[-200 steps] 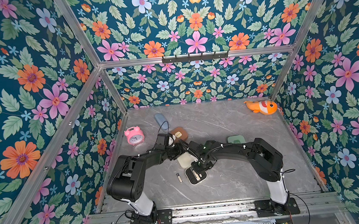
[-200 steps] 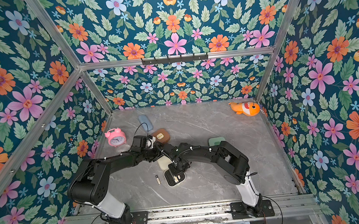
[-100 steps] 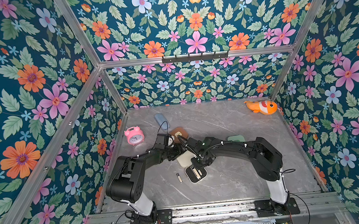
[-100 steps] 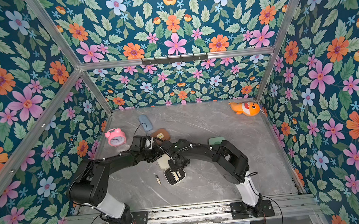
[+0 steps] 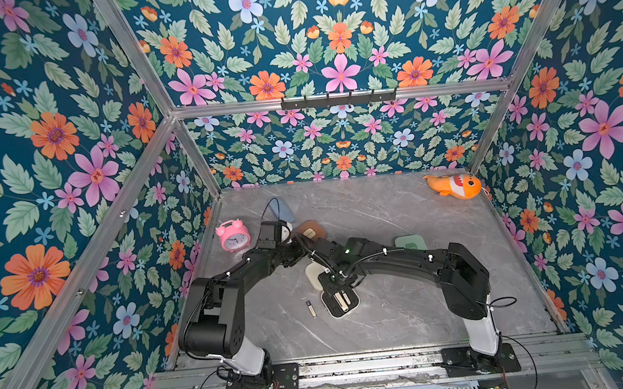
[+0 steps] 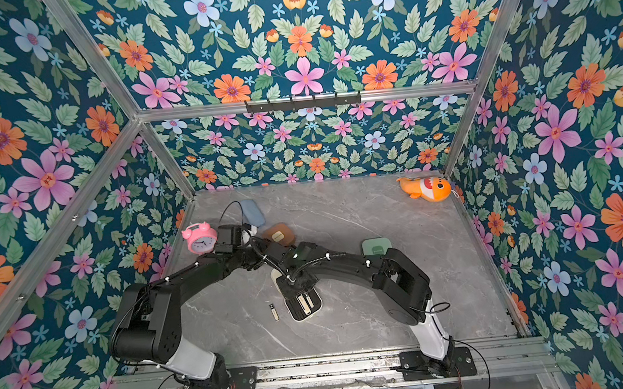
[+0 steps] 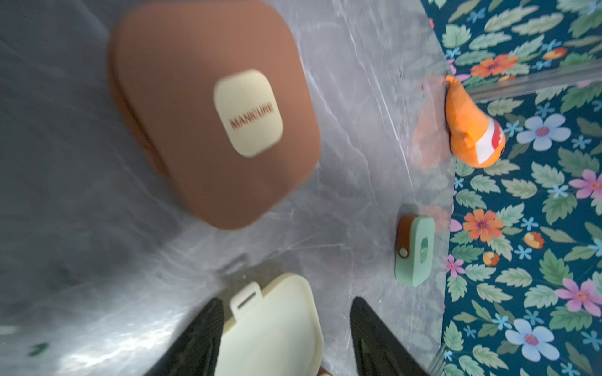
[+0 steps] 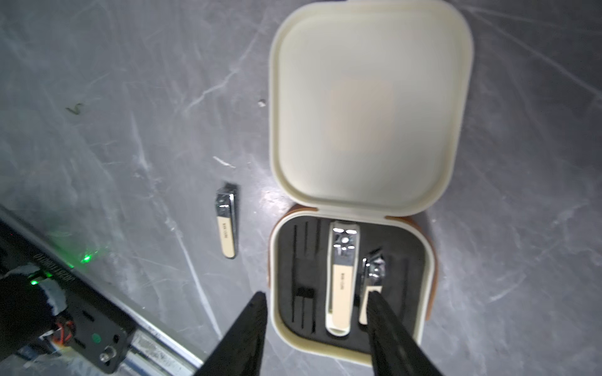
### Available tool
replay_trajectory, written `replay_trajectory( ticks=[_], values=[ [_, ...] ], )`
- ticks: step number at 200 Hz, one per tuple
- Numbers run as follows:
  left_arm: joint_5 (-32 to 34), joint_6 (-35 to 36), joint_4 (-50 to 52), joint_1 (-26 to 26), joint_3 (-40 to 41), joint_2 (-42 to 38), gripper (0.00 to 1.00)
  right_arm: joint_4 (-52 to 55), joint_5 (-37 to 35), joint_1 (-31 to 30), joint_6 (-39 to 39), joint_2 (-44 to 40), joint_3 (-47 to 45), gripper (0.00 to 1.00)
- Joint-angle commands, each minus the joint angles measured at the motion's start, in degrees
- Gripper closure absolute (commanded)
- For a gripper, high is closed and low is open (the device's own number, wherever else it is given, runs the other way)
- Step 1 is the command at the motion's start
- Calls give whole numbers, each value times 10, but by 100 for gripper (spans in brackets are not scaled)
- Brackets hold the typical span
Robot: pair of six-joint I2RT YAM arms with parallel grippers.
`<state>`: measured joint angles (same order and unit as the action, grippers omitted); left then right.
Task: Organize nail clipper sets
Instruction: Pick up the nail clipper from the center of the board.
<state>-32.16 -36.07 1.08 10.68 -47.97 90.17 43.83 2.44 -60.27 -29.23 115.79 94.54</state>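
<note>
The right hand point(image 8: 316, 294), jaws spread and holding nothing, hangs above the cream case point(image 8: 368, 114); lowering could knock the small clipper point(image 8: 373, 273) askew. The left hand point(image 7: 286, 299), jaws apart, is raised clear of its lid point(image 7: 277, 328).

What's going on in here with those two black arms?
Two robot arms are sorting nail clippers into cases. The right tool hangs open over the open cream case, where a large clipper and a small clipper lie in the black insert. The left tool is raised clear of that case's lid, open. A third clipper lies loose on the table beside it. The brown case and mint case are shut.
</note>
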Motion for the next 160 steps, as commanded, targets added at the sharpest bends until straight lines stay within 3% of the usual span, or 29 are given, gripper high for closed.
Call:
replay_trajectory(
  ticks=[1, 55, 89, 160],
  values=[
    [-5, 39, 44, -43, -17, -6, 35, 9, 12, -15, -31, 30, 40, 47],
    [-43, 63, 66, -171, -31, -27, 35, 69, 19, -38, -62, 147, 186, 41],
    [-56, 44, 39, -187, -8, -43, 35, 112, 10, -38, -70, 195, 243, 40],
    [-67, 42, 35, -207, 16, -68, 35, 157, 9, -50, -72, 249, 300, 61]
  ],
)
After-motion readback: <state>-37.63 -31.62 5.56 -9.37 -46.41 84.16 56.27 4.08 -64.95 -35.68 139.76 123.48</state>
